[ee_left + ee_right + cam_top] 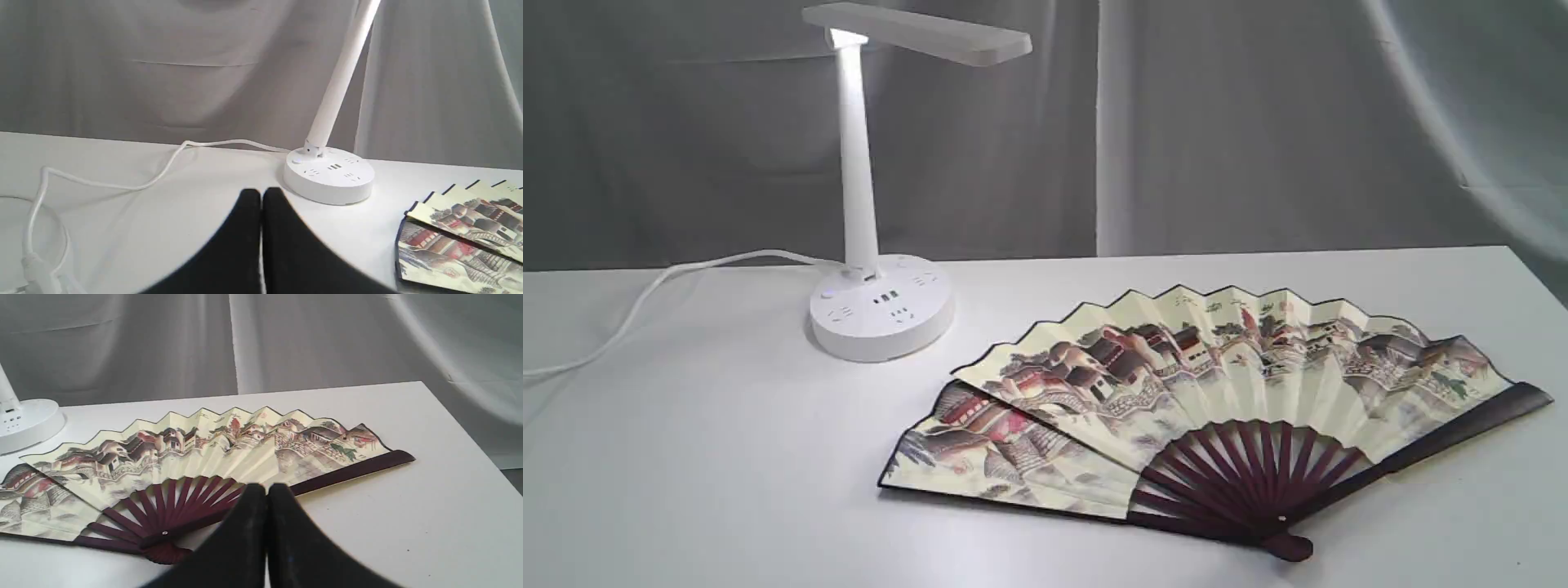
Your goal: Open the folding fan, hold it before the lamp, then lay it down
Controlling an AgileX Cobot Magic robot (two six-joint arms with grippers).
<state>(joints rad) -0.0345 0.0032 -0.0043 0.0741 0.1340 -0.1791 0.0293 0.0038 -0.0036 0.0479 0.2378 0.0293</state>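
I see the fan [1225,384] lying open on the table [686,474], right of and before the lamp [859,204], whose cord [719,259] trails left, with a curtain [1217,122] behind.

Plain white table [686,490], creased grey cloth backdrop [1258,122] along its far edge

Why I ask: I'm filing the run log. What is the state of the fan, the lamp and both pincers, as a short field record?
folding fan: spread open, lying painted side up on the table; its leftmost section is overlapped by the rest
lamp: upright, bar head at the top
fan versus lamp: right of the lamp's base in the exterior view, not touching
left pincer: shut, empty, facing the lamp's base
right pincer: shut, empty, facing the fan's ribs
task: fan opened and laid down
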